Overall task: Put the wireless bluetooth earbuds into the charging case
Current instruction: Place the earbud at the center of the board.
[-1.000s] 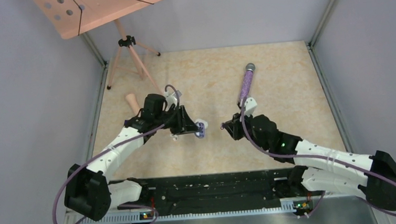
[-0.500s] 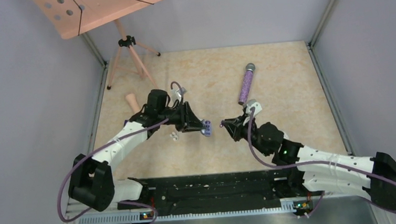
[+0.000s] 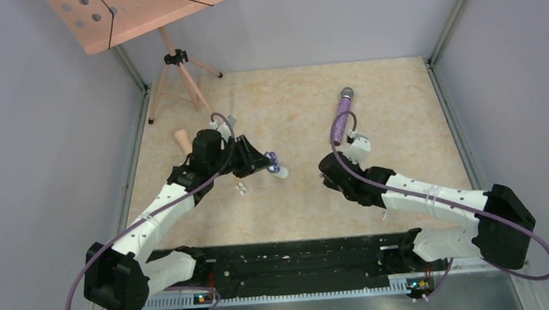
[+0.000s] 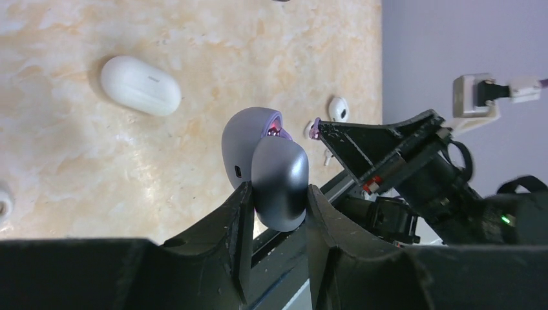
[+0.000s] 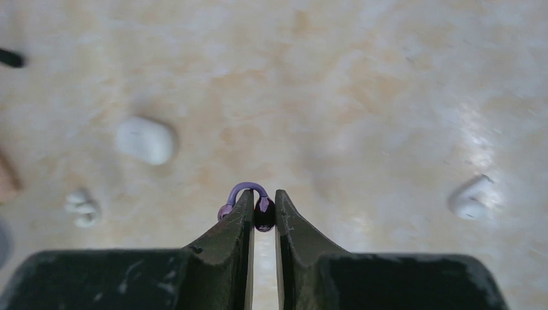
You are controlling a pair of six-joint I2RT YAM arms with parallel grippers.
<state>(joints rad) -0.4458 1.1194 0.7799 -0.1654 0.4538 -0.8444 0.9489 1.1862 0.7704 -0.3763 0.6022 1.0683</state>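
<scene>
My left gripper [image 4: 278, 190] is shut on a grey-purple charging case [image 4: 274, 171], held clear of the table with its lid ajar and a pink inside showing. From above, that case [image 3: 273, 160] sits at the left gripper's [image 3: 265, 163] tip. My right gripper [image 5: 263, 197] is shut on a purple earbud [image 5: 263, 212] with a curved purple hook. In the left wrist view the earbud [image 4: 315, 130] sits at the right fingertips, just right of the case's mouth. From above, the right gripper [image 3: 327, 172] points down and its tips are hidden.
A white case [image 4: 140, 85] lies on the beige table, with white earbuds [image 5: 83, 206] nearby and another white earbud [image 5: 470, 197] further off. A purple glitter microphone [image 3: 341, 117] lies behind the right arm. A pink tripod stand [image 3: 178, 67] fills the far left corner.
The left gripper reached right with the case, then drew back toward the far left. The right wrist rolled and shifted slightly right, still pinching the earbud.
</scene>
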